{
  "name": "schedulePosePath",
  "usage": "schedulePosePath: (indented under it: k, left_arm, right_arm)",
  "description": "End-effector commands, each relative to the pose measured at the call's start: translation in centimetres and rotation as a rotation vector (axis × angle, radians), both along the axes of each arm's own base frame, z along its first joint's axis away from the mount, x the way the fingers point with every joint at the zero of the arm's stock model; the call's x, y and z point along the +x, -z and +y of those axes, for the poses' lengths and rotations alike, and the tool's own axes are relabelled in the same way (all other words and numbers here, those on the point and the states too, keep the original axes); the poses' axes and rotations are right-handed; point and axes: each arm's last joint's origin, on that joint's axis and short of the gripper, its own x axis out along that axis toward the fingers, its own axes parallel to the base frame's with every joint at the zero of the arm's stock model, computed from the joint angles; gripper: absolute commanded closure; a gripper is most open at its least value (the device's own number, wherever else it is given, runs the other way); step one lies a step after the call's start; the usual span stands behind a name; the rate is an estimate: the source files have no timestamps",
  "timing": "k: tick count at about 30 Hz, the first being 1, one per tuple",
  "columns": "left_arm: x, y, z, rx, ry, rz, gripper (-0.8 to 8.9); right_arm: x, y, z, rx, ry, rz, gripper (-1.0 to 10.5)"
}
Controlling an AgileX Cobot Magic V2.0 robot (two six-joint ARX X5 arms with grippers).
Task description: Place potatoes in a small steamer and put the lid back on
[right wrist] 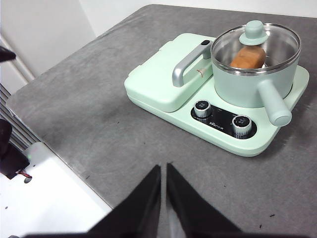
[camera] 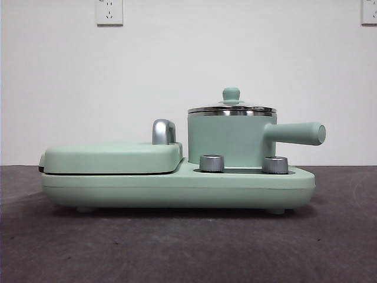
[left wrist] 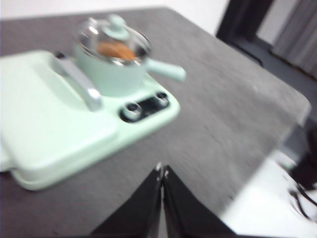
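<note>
Task looks done, final step complete by the look of it. Potato inside small steamer, visible thru glass; lid seated on steel rim, knob up. Steamer on its appliance base, beside closed grill plate, side handle pointing away from the plate. Left gripper jaws pressed together, holding nothing, well clear of pot over table. Right gripper jaws nearly together w/ thin slit, empty, also well back. Next: prob. nothing but parking both arms; at most check lid sits flat.
</note>
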Motion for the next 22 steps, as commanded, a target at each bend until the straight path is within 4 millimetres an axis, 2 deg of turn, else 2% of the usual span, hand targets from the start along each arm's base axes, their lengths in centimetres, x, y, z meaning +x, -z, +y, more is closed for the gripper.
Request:
schedulePosePath:
  k: [1,5,12,17,22]
  left_arm:
    - [0.2,0.2,0.3,0.032,-0.051,-0.096,8.08]
    - [1.2,2.6,0.7,0.108,-0.158,-0.249,8.08]
    - [4.0,10.3,1.4,0.114,-0.362,-0.358,8.08]
    - [4.9,15.0,1.8,0.131,-0.418,-0.335,8.08]
    - [5.2,17.2,1.9,0.142,-0.438,-0.301,8.08]
  right_arm:
    - [-0.1,-0.3,0.0,0.002,-0.006,-0.02,9.3]
    - [-0.1,-0.3,0.0,0.002,-0.006,-0.02,9.3]
    - [-0.1,-0.3,0.0,0.002,-0.006,-0.02,9.3]
    - [-0.1,-0.3,0.0,0.002,-0.006,-0.02,9.3]
    - [-0.1,-0.3,0.0,0.002,-0.006,-0.02,9.3]
